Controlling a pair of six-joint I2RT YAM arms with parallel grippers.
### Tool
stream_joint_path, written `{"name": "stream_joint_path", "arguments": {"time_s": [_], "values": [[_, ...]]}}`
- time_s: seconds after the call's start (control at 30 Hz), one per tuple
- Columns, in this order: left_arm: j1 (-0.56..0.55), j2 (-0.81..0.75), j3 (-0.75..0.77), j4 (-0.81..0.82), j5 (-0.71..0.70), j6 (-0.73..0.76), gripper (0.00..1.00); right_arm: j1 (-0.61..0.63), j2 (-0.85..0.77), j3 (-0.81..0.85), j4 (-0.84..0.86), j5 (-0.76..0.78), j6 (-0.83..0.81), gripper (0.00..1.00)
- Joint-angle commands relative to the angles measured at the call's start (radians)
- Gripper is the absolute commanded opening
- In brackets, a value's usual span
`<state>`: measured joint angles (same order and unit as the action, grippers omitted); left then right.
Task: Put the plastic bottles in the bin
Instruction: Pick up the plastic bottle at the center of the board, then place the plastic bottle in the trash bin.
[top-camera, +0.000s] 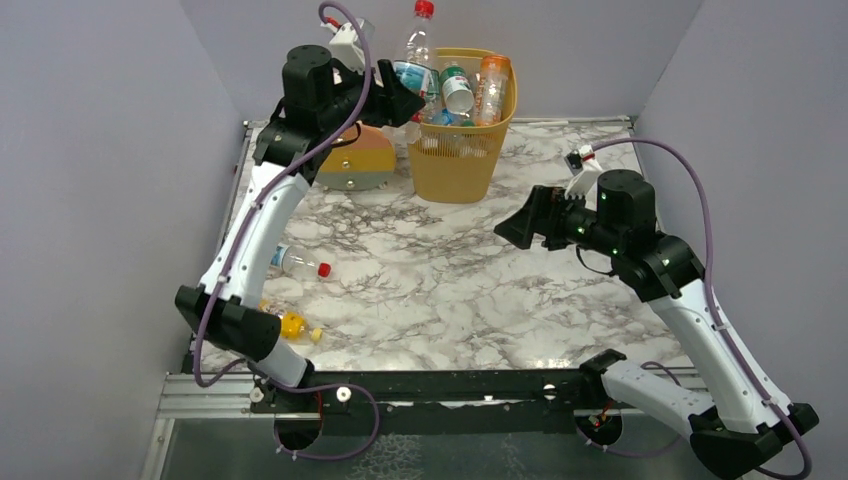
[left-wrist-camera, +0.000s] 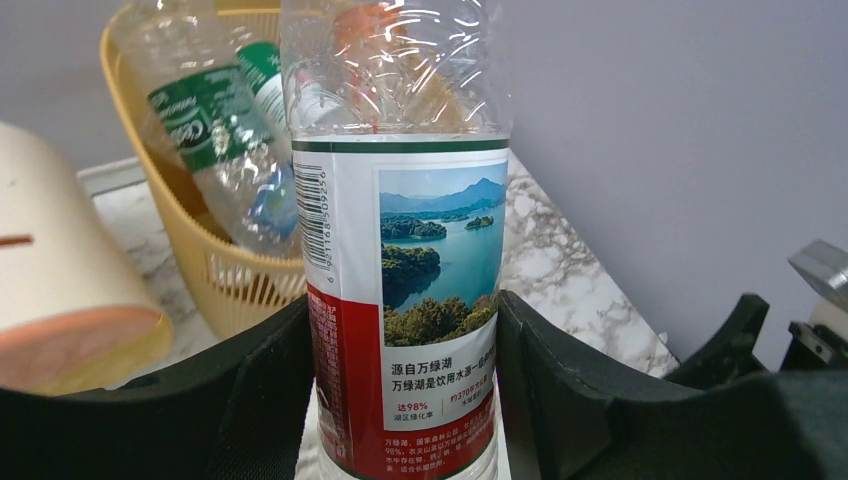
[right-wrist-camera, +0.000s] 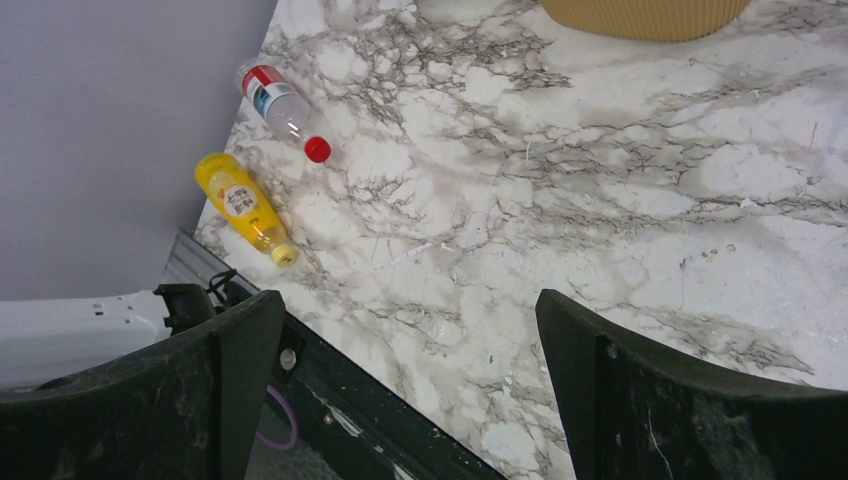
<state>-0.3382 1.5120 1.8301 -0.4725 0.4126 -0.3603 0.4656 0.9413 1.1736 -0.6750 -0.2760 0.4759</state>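
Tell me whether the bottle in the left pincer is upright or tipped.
Roughly upright. The bottle points its red cap upward in the top view, clamped low on its label by the left pincer.

Plain lilac-grey walls on three sides; white marble-pattern tabletop, grey veins; aluminium rail along near edge.

The white, grey-veined marble desk carries four things. A yellow-orange bin stands at its 12 o'clock edge, with a round cream-and-orange drawer unit just beside it toward 11. A clear bottle with a red cap lies on its side at 9 o'clock, and a yellow bottle lies near it at 8.
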Motion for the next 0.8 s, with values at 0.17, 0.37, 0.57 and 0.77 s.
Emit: {"name": "stream_joint_path", "arguments": {"time_s": [0.17, 0.37, 0.57, 0.77], "values": [[-0.002, 0.224, 0.023, 0.471, 0.120, -0.118, 0.59, 0.006, -0.026, 0.024, -0.049, 0.028, 0.018, 1.00], [-0.001, 0.331, 0.076, 0.614, 0.133, -0.155, 0.59, 0.007, -0.037, 0.012, -0.065, 0.038, 0.014, 0.99], [-0.002, 0.396, 0.098, 0.672, 0.107, -0.151, 0.59, 0.006, -0.040, -0.015, -0.061, 0.047, 0.012, 0.99], [0.002, 0.442, 0.119, 0.681, 0.083, -0.110, 0.61, 0.007, -0.029, -0.040, -0.036, 0.037, 0.014, 0.99]]}}
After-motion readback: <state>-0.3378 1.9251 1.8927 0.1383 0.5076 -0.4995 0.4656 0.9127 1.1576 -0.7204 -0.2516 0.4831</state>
